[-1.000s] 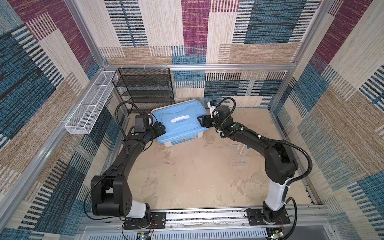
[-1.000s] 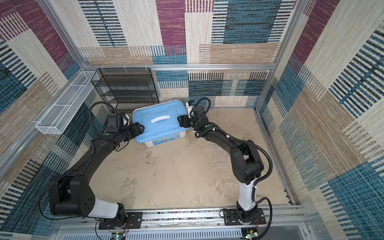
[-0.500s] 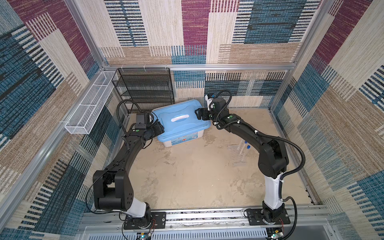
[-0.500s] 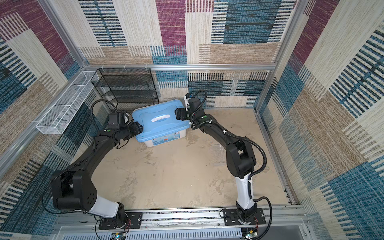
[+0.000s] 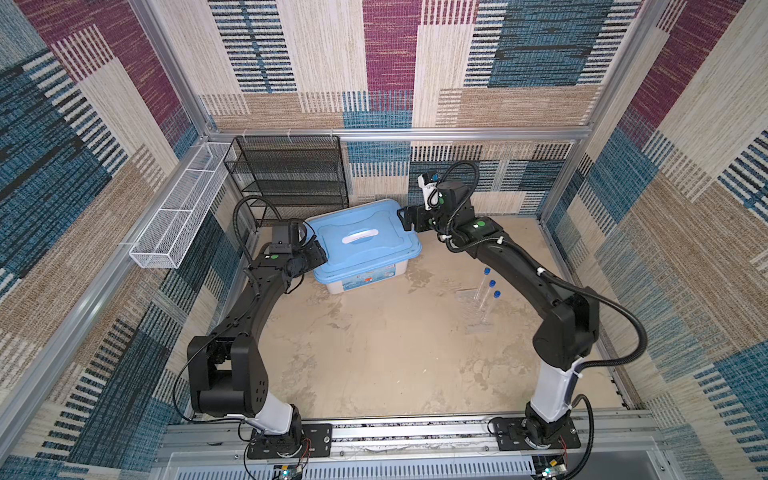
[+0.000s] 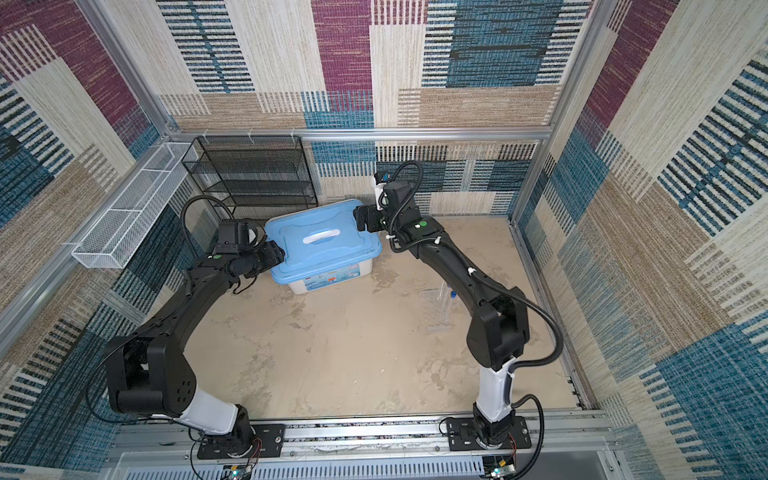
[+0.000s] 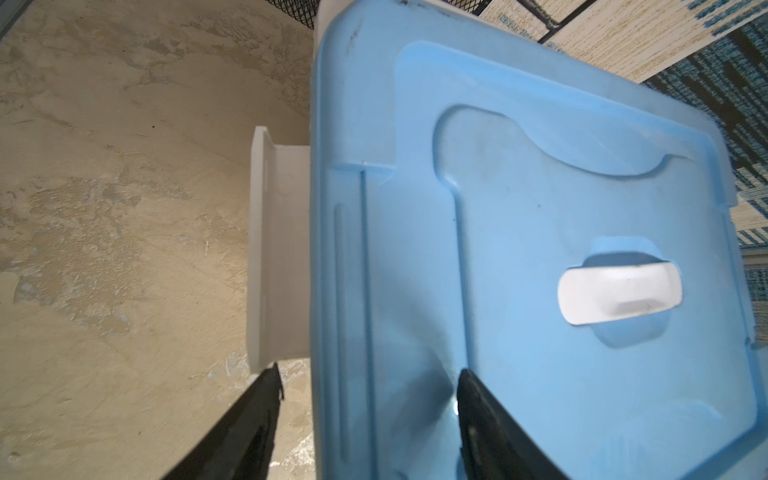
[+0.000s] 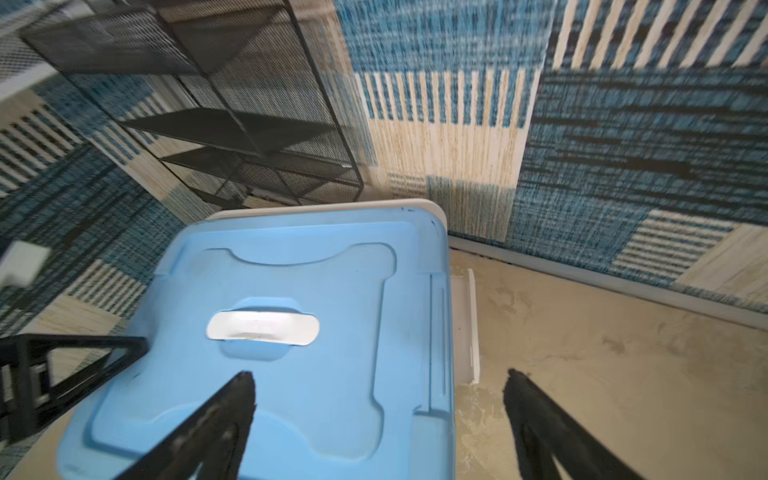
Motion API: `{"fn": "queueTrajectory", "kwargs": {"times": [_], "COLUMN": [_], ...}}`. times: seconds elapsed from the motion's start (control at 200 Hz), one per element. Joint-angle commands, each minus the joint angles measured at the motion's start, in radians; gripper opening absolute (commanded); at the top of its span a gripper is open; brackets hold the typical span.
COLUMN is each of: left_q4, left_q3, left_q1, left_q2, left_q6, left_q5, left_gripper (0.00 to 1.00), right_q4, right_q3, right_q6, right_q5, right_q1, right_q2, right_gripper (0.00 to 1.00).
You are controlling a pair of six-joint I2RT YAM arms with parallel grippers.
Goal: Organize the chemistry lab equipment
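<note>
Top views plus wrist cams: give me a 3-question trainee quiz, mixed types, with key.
1. True or false: the left pincer and right pincer are both shut.
2. How many blue-capped tubes show in a top view? A two, B three, C five.
3. Fill in: the handle on the blue lid is ___.
Key: 1 false; 2 B; 3 white.

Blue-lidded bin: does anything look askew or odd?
The bin sits skewed to the back wall, lid on; its white side latches stick out, apparently unclipped. Three blue-capped tubes stand in a clear rack on the tabletop nearby.
</note>
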Motion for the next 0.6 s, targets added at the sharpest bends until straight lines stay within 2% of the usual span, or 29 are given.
{"fn": "queueTrajectory", "kwargs": {"times": [0.0,0.17,0.446,0.491,0.596], "left_q4": [-0.008,-0.002,-0.002,0.002,0.040], "left_q3": [0.026,0.063,0.068,0.070,0.059], "left_q1": [0.013,0.023,0.030,0.038,0.124], "left_q2": [0.004,0.014,0.021,0.021,-0.009], "left_q6": [0.005,0.010,0.006,0.004,-0.018], "left_q5": [0.018,0.061,0.099,0.135,0.276], "left_gripper": [0.70,0.74,0.74,0.73,0.74], "right_q4": [-0.017,-0.021,-0.029,-0.033,-0.032], "right_q3": [-0.107,-0.293,-0.331,-0.311,-0.253], "right_q6": [-0.042,-0.016,-0.011,-0.007,0.006], "right_q5": [-0.063,-0.074,-0.070,-0.062,-0.036], "right_q1": [0.024,0.116,0.241,0.246,0.249], "right_q2": [-0.100,-0.189,-0.107,-0.077,-0.019], "right_gripper": [0.90,0.84,0.76,0.75,0.70]}}
